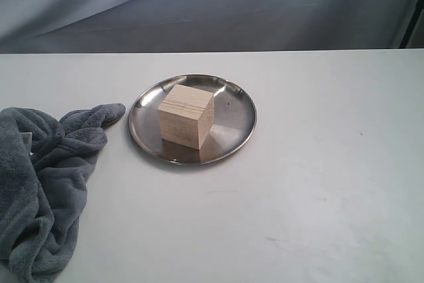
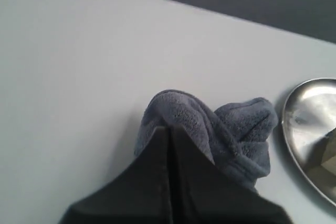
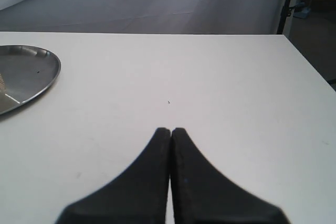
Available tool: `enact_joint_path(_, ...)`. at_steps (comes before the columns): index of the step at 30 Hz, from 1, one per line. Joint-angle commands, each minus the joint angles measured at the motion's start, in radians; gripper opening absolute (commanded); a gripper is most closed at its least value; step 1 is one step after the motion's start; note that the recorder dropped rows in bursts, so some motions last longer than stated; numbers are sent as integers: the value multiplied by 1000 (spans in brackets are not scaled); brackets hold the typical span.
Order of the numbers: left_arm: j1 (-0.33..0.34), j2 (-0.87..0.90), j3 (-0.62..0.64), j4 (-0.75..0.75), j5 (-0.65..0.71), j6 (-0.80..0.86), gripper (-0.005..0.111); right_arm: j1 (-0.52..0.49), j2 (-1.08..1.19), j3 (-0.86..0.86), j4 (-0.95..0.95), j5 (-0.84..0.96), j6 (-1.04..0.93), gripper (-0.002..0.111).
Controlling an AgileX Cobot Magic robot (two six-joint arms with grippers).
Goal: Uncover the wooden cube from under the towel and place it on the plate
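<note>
Sitting upright on the plate [image 1: 233, 118], the wooden cube [image 1: 186, 116] is a little towards the towel side of centre, with one flat face down on the steel. It is fully uncovered and nothing touches it. By the look of it, the placing is done and only a clean withdrawal of the arms is left.

The towel [image 1: 40, 177] lies bunched on the table [image 1: 318, 183] beside the plate. One rounded corner reaches towards the rim, near it but apart from it.

In the left wrist view the left gripper [image 2: 168, 128] has its fingers pressed together, and the towel's folds show just beyond the tips. No cloth is visible between them, though a thin pinch could not be ruled out. The right gripper [image 3: 171, 130] also has its fingers closed on nothing. It is above bare table, with the plate's edge off to one side.

The main risk is the fleece. If any fibre is caught on the left fingers, pulling away could drag that corner into the rim and nudge the plate, sliding the cube on the slick steel. A low sweep by either arm across the middle could do the same, or tip the cube off.
</note>
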Motion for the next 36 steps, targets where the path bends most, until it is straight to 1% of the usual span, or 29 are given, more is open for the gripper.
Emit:
enact_joint_path(1, 1, -159, 79, -28, -84, 30, 0, -2, -4, 4, 7, 0, 3, 0)
enact_joint_path(6, 1, -378, 104, -28, -94, 52, 0, -2, -4, 4, 7, 0, 3, 0)
enact_joint_path(8, 1, -436, 104, -28, -94, 52, 0, -2, -4, 4, 7, 0, 3, 0)
enact_joint_path(13, 1, -552, 104, -28, -121, 56, 0, -2, -4, 4, 7, 0, 3, 0)
enact_joint_path(23, 1, -781, 104, -28, -125, 56, 0, -2, -4, 4, 7, 0, 3, 0)
enact_joint_path(28, 1, -866, 104, -28, -142, 56, 0, -2, -4, 4, 7, 0, 3, 0)
enact_joint_path(31, 1, -866, 99, -28, -140, 56, 0, -2, -4, 4, 7, 0, 3, 0)
enact_joint_path(34, 1, -866, 65, -92, -137, 61, 0, -2, -4, 4, 7, 0, 3, 0)
enact_joint_path(36, 1, -866, 40, -120, -141, 108, 0, -2, -4, 4, 7, 0, 3, 0)
